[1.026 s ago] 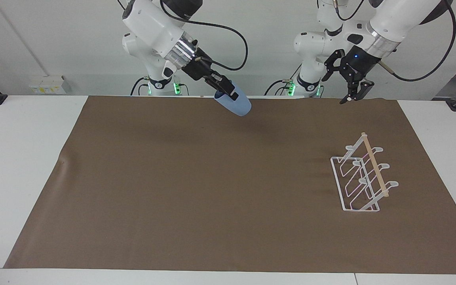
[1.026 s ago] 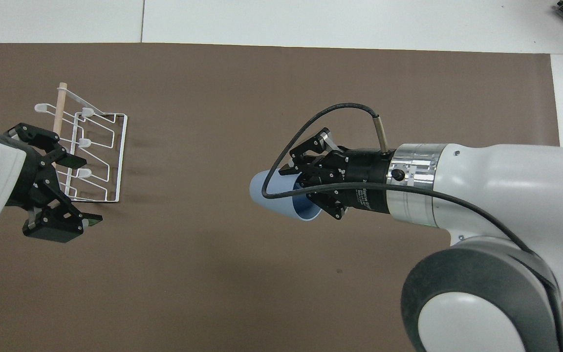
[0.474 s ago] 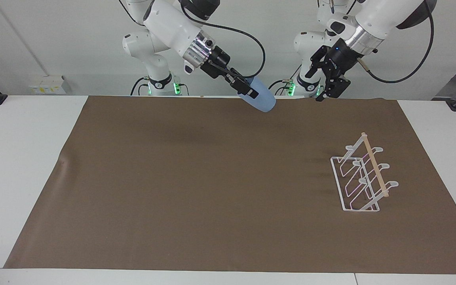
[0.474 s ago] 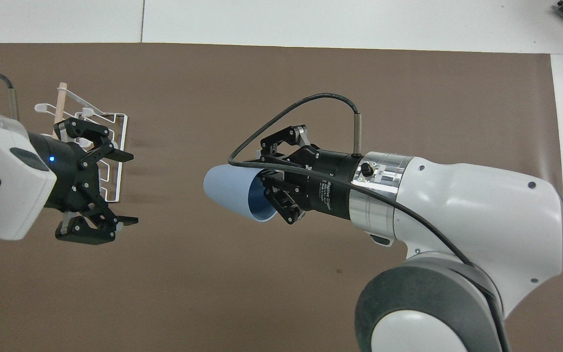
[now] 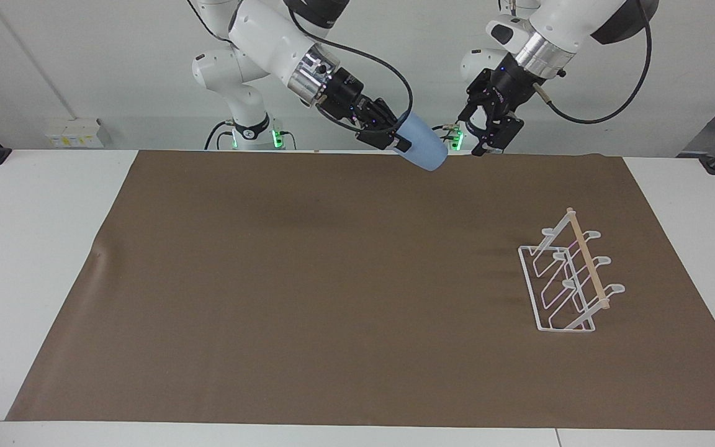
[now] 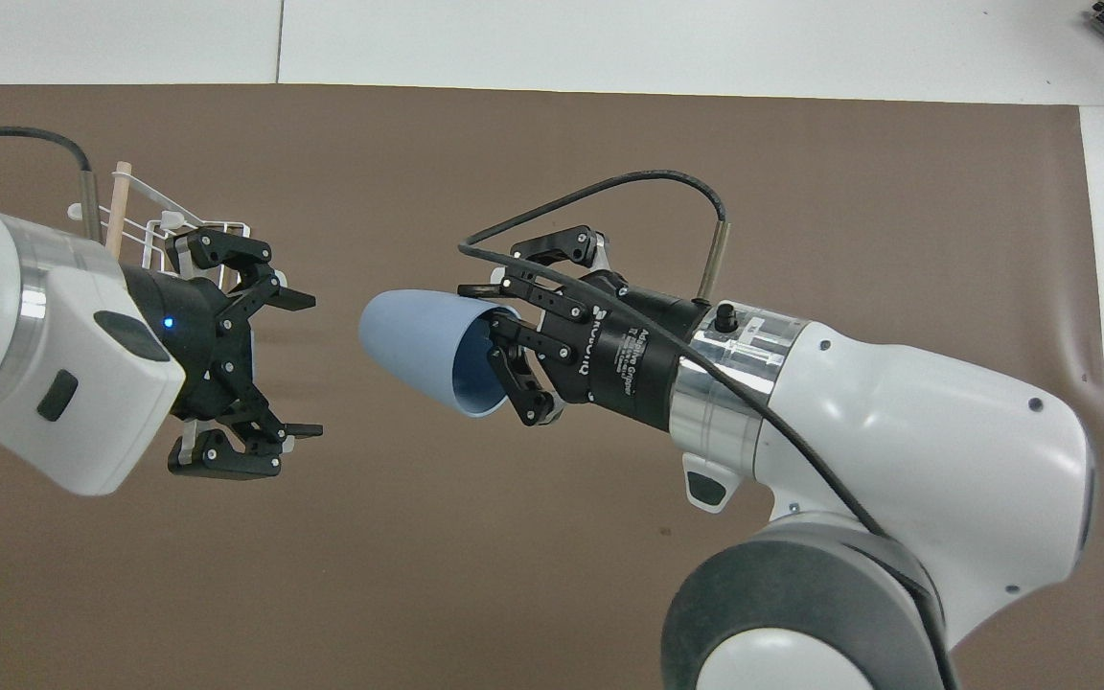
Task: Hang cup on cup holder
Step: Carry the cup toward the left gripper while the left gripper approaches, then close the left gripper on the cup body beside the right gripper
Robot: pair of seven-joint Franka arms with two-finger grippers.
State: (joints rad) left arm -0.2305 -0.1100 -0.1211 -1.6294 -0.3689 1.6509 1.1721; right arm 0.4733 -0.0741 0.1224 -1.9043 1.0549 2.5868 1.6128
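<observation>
While the cup is aloft, the scene reads as follows.

Facing view, right claw: raised above the tabletop edge nearest the robots, about midway along it, clamped on the rim of the light-blue cup, whose tapered base points down and toward the left arm.
Facing view, left claw: up in the air just beside the cup, fingers spread wide, holding nothing.
Facing view, cup holder: white wire rack with a wooden dowel, standing toward the left arm's end of the tabletop, well apart from both claws, no cup on it.
Facing view, surface: brown mat over a white tabletop; pale wall at the robots' end, with a small socket box on it.
Overhead view, right claw: one finger inside the cup's mouth, one outside, gripping the wall; cup lies roughly sideways, base toward the left claw.
Overhead view, left claw: open, facing the cup's base across a small gap.
Overhead view, cup holder: mostly covered by the left arm; dowel end and a few prongs show.
Step in hand: likely a handover in mid-air, not yet made.
Next move: the left claw would need to close around the cup's body before the right lets go, then carry it, mouth down, over a prong.
</observation>
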